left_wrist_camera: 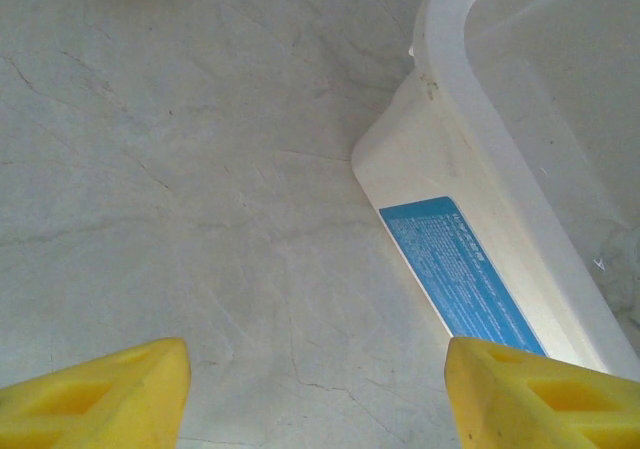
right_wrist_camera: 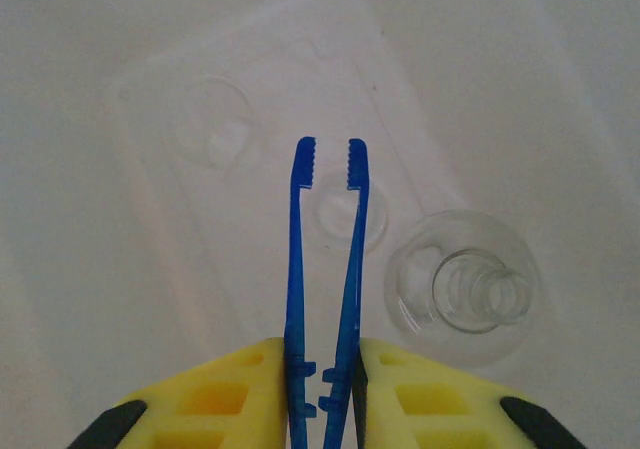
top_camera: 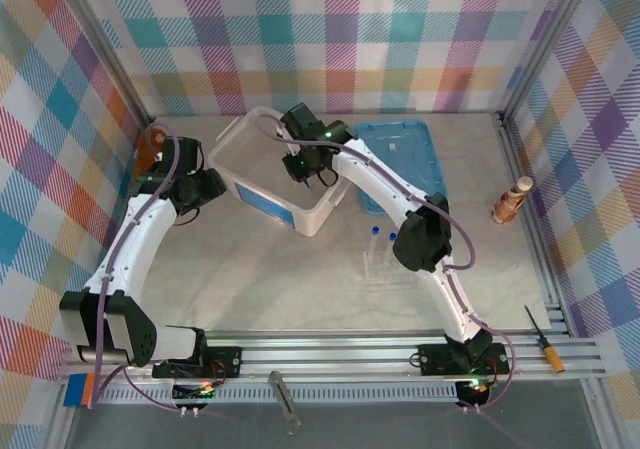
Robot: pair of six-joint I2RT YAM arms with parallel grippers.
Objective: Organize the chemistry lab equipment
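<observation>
Blue tweezers [right_wrist_camera: 297, 249] stick out from between my right gripper's [right_wrist_camera: 322, 354] yellow fingers, which are shut on their handle end. The tweezer tips hang apart over the inside of a white bin [top_camera: 318, 214]. Below them lie a small round clear flask [right_wrist_camera: 460, 289] and a flat clear plastic piece with round wells [right_wrist_camera: 230, 139]. In the top view my right gripper [top_camera: 298, 167] hovers over the bin. Two blue-capped test tubes [top_camera: 376, 232] stand in a clear rack [top_camera: 381, 264] on the table. My left gripper [left_wrist_camera: 315, 369] is open over bare table beside the bin's labelled wall [left_wrist_camera: 450, 269].
A blue lid [top_camera: 400, 164] lies right of the bin. A brown bottle-shaped object [top_camera: 512, 201] stands at the right wall, and a brown teddy bear [top_camera: 150, 149] sits at the far left. A screwdriver [top_camera: 545, 339] rests on the front rail.
</observation>
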